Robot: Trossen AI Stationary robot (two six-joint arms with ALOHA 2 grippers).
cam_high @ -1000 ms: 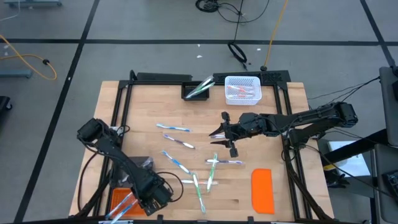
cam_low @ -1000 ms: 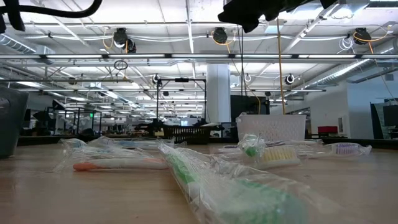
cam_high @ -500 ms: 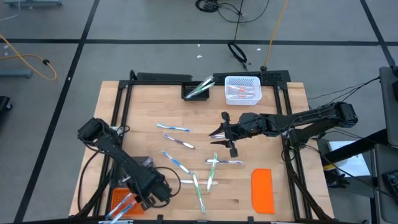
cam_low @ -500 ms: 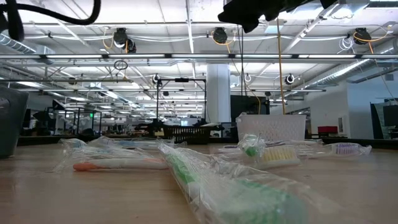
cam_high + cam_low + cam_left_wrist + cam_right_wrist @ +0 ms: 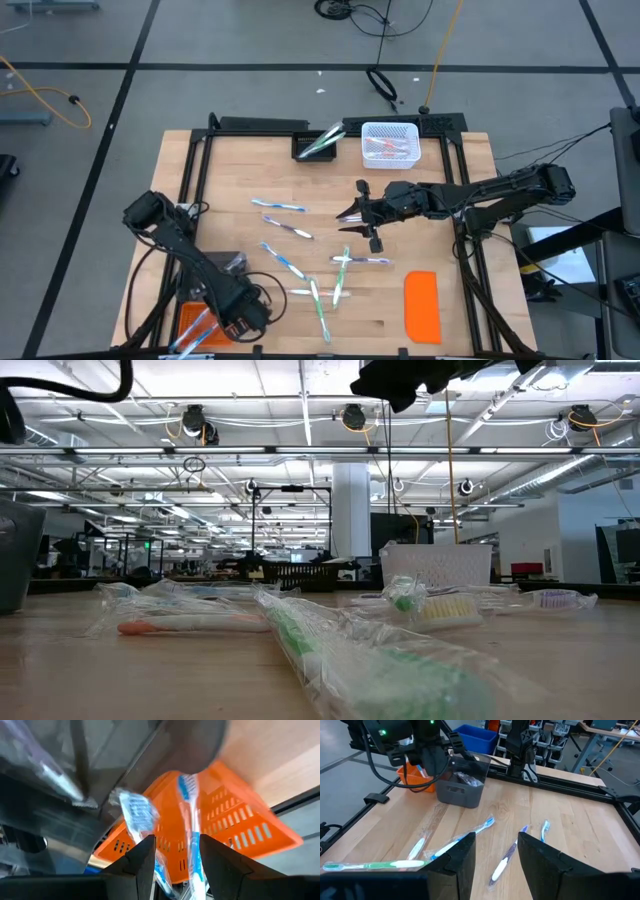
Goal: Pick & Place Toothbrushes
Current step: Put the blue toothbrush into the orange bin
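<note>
Placement step: left gripper (image 5: 240, 318) over orange basket (image 5: 192, 322), fingers (image 5: 142, 862) spread, two toothbrushes (image 5: 190, 815) inside; right gripper (image 5: 347, 214) near loose toothbrushes (image 5: 300, 265), fingers parted, empty; next needs pick.

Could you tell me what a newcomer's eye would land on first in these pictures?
Probably the toothbrushes scattered over the middle of the table, with the right gripper hovering open above them. Next, the left gripper at the near left corner, open over an orange basket already holding two brushes.
</note>
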